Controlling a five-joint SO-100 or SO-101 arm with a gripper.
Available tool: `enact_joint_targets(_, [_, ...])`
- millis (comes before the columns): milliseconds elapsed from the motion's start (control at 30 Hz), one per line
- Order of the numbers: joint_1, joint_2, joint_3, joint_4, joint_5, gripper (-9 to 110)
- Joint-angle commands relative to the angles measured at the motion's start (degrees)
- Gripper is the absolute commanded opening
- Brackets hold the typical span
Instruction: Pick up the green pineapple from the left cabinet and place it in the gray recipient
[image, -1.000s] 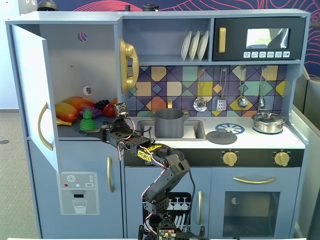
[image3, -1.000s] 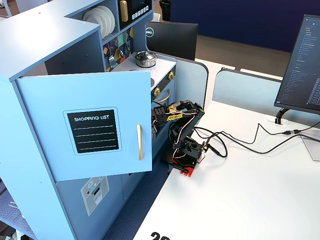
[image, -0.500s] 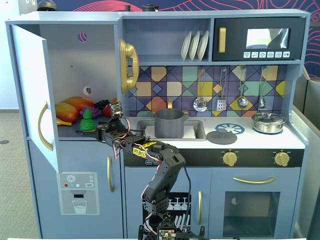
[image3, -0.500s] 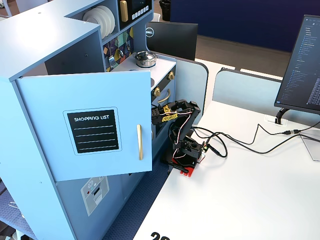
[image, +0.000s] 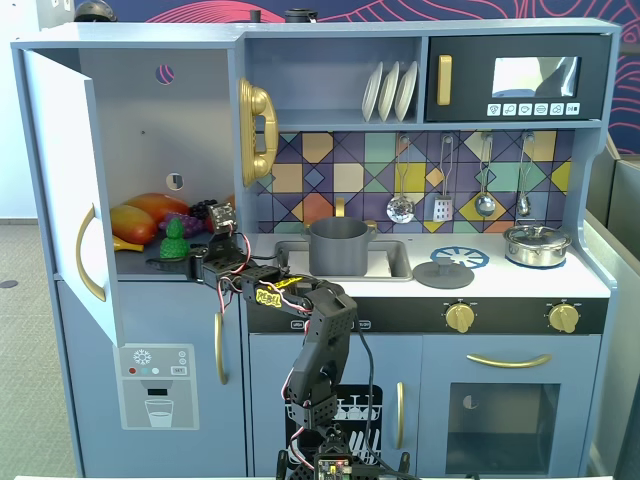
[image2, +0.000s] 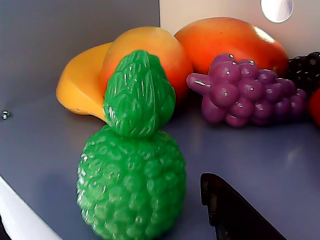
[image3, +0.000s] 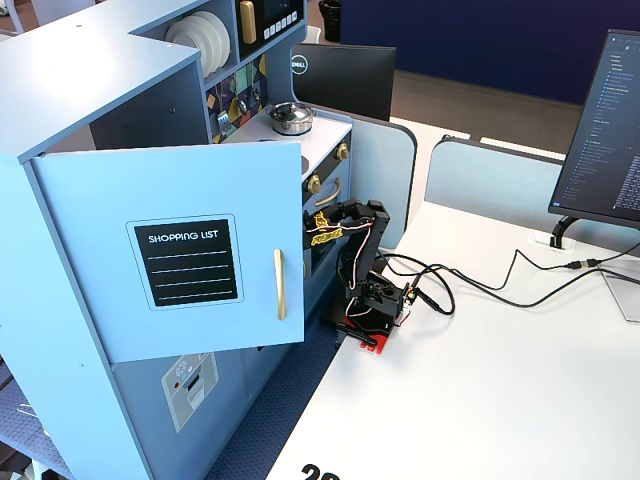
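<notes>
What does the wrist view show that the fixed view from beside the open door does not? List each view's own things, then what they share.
Only the wrist view shows the green pineapple standing upright on the shelf, with purple grapes and orange fruit behind it and one dark gripper finger beside it. Only that fixed view shows the door's shopping list, the arm base, the cables and a monitor. They share only the left cabinet.
</notes>
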Motion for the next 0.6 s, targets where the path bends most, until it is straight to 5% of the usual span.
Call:
enact_joint_targets(0, [-0.6,-1.8,-6.3,-2.2,-0.4,47])
enact_joint_targets(433, [0.1,-10.6,-15.7,-2.4,0.4,43])
enact_joint_targets(567, [-0.4,-11.3,-16.4,-2.5,-0.8,33])
